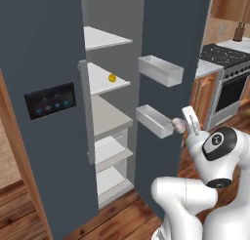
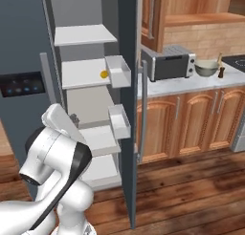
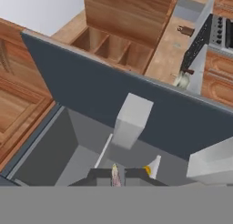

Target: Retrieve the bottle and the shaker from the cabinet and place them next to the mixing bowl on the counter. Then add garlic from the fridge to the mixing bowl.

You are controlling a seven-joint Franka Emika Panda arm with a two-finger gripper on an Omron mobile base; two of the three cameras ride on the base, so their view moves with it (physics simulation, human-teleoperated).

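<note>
My gripper (image 1: 178, 126) hangs in front of the open fridge (image 1: 112, 112), level with the lower door bin (image 1: 154, 121), and is shut on a small pinkish-white garlic bulb (image 1: 177, 123). In the hand view the garlic (image 3: 115, 175) sits pinched between the two dark fingertips (image 3: 100, 175). The pale green mixing bowl (image 2: 206, 67) stands on the white counter (image 2: 191, 83) to the right of the fridge. A small brown shaker (image 2: 220, 70) stands right beside the bowl. A wooden knife block (image 1: 239, 32) stands on the far counter beyond the stove.
The fridge door (image 2: 128, 110) stands open between me and the counter, carrying two clear bins (image 2: 118, 70). A small yellow fruit (image 1: 112, 78) lies on a fridge shelf. A silver toaster (image 2: 172, 62) sits left of the bowl. The stove (image 1: 229, 73) is at the far right.
</note>
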